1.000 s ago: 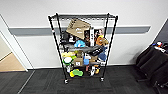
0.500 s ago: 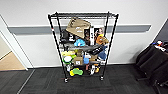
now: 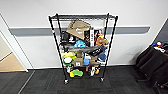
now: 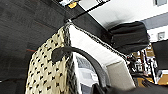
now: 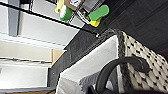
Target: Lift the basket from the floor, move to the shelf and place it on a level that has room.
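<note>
At about nine o'clock in the head view, a pale doorway with a tan floor patch [image 3: 10,62] opens beside the white wall. At the centre stands the tall black metal wire shelf [image 3: 53,42] on small wheels, on dark carpet. Its topmost wire-grid level [image 3: 82,17], at twelve o'clock, lies flat and bare, while the tiers below are crowded: a tilted brown cardboard box [image 3: 78,29], a blue toy [image 3: 80,44], a smaller cardboard box [image 3: 78,62] and a green-and-yellow toy [image 3: 76,73] on the lowest tier. At three to four o'clock sits a dark cloth-draped object [image 3: 152,62].

In the left wrist view, the rectangular woven basket [image 4: 47,72], cream-and-black checkered with a dark braided rim and pale fabric lining, hangs above the dark carpet; a curved black loop handle [image 4: 80,56] arches over its rim. I cannot tell whether the left pincer is clenched or released.

The right wrist view shows the basket's other end, its loop handle [image 5: 117,66] near the lens, with the shelf's foot beyond. The right pincer's state cannot be told either.
</note>
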Motion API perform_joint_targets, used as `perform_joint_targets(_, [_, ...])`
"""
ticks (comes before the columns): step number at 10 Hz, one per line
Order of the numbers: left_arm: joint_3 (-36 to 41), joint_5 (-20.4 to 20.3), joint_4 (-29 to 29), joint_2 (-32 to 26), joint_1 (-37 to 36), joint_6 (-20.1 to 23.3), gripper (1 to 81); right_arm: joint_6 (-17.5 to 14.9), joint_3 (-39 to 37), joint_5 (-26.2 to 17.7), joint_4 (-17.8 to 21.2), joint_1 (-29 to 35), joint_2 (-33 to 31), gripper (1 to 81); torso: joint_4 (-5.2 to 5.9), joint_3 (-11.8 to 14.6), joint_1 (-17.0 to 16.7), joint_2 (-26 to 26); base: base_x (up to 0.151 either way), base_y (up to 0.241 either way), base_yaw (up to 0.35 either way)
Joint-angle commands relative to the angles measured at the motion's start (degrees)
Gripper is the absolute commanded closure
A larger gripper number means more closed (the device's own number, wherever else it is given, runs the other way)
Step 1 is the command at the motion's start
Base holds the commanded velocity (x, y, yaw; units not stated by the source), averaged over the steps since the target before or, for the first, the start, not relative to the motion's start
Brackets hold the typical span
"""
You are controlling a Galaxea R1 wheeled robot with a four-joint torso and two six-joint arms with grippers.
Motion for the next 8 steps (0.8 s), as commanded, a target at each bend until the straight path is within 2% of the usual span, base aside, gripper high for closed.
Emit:
perform_joint_targets(1, [4.3,0.2,0.9,-0.7,-5.0,0.0,81.1,0.0,3.9,-1.7,-1.6,4.9,-1.8,81.1,0.0,3.7,0.0,0.0,0.0,0.0,0.0])
perform_joint_targets(3, [4.3,0.3,1.3,-0.6,-5.0,-0.1,81.1,0.0,3.9,-1.6,-1.6,4.9,-1.9,81.1,0.0,5.8,-0.1,0.0,0.0,0.0,0.0])
perform_joint_targets(4, [4.3,0.5,1.3,-0.5,-5.0,-0.1,81.1,0.0,3.8,-1.6,-1.6,4.8,-1.8,81.1,0.0,4.0,-0.1,0.0,0.0,0.0,0.0])
perform_joint_targets(6, [4.3,0.7,1.3,-0.3,-5.0,0.0,81.1,0.0,3.9,-1.5,-1.6,4.4,-2.0,81.1,0.0,5.1,-0.1,0.0,0.0,0.0,0.0])
perform_joint_targets(8, [4.5,0.5,1.3,-0.2,-5.0,0.0,81.1,0.0,4.0,-1.3,-1.7,3.8,-2.5,81.1,0.0,4.9,-0.2,0.0,0.0,0.0,0.0])
